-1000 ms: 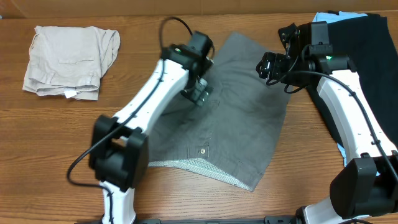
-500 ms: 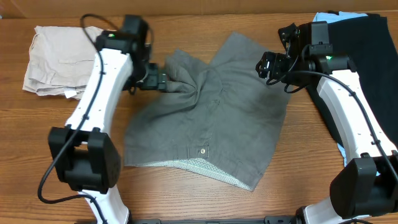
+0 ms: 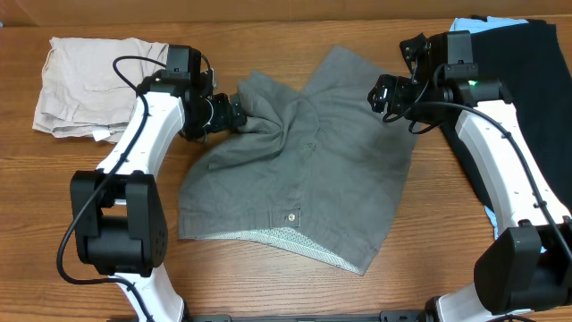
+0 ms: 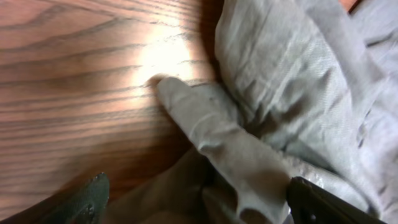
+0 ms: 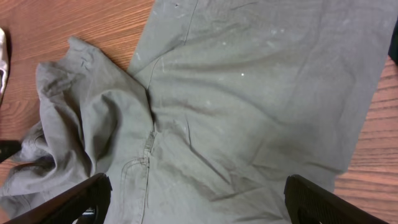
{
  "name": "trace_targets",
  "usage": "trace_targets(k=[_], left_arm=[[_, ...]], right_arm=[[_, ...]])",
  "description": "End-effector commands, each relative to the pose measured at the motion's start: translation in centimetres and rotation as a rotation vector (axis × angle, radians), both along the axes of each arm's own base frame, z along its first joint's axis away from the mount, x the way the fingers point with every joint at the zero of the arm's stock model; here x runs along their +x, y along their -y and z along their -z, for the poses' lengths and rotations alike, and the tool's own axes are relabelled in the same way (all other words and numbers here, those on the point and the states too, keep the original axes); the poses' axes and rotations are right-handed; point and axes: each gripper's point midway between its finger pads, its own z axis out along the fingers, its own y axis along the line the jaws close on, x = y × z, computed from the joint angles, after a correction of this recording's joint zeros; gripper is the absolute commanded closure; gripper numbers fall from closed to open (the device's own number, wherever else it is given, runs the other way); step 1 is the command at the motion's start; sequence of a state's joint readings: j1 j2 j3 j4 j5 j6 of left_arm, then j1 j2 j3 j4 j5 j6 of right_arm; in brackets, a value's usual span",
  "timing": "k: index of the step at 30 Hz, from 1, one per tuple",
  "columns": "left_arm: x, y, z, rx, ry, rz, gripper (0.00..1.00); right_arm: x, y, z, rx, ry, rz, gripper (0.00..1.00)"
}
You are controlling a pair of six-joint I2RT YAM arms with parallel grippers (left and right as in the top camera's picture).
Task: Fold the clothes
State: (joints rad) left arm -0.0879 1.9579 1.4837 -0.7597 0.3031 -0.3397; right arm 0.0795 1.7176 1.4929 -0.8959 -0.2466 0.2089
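Observation:
The mid-grey shorts [image 3: 331,170] lie spread on the wooden table, with the silvery button [image 3: 292,216] and pale speckled waistband lining at the front edge. One leg is pulled out to the left and bunched in folds. My left gripper [image 3: 237,114] sits at that bunched leg; in the left wrist view its fingers [image 4: 199,199] stand wide apart with grey cloth [image 4: 292,74] lying between them. My right gripper [image 3: 382,94] hovers open over the upper right part of the shorts [image 5: 249,93], and its fingers [image 5: 196,199] hold nothing.
Folded beige shorts [image 3: 98,85] lie at the back left. A large black garment [image 3: 527,80] lies along the right edge under my right arm. Bare wood shows in front of the waistband and left of the grey shorts.
My left arm swung from the middle of the shorts to the left, moving open and empty above the cloth. Its fingers still stand apart. The right arm has not moved.

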Motion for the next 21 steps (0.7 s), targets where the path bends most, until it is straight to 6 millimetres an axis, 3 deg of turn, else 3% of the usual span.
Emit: trace_targets(k=[1, 8, 10, 14, 16, 18, 20, 21], left_arm=[[-0.2, 1.2, 0.6, -0.089, -0.016, -0.037, 0.06], [-0.1, 1.5, 1.8, -0.117, 0.004, -0.050, 0.07], [0.0, 1.5, 2.0, -0.118, 0.014, -0.050, 0.13], [1.0, 1.4, 1.7, -0.116, 0.059, -0.051, 0.43], [1.8, 1.4, 1.3, -0.116, 0.094, -0.051, 0.65], [2.4, 1.1, 1.0, -0.102, 0.120, -0.059, 0.80], [3.1, 0.6, 0.2, -0.084, 0.142, -0.071, 0.94], [3.5, 0.5, -0.2, -0.080, 0.152, -0.075, 0.96]], right_arm=[[0.0, 0.0, -0.1, -0.011, 0.003, -0.002, 0.08], [0.0, 0.0, -0.1, -0.011, 0.001, -0.002, 0.08], [-0.1, 0.0, -0.1, -0.011, 0.001, -0.002, 0.08], [-0.1, 0.0, -0.1, -0.011, 0.000, -0.002, 0.08], [0.0, 0.0, -0.1, -0.011, 0.001, -0.002, 0.08], [0.0, 0.0, -0.1, -0.011, 0.002, -0.002, 0.08], [0.0, 0.0, -0.1, -0.011, 0.002, -0.002, 0.08], [0.0, 0.0, -0.1, -0.011, 0.003, -0.002, 0.08]])
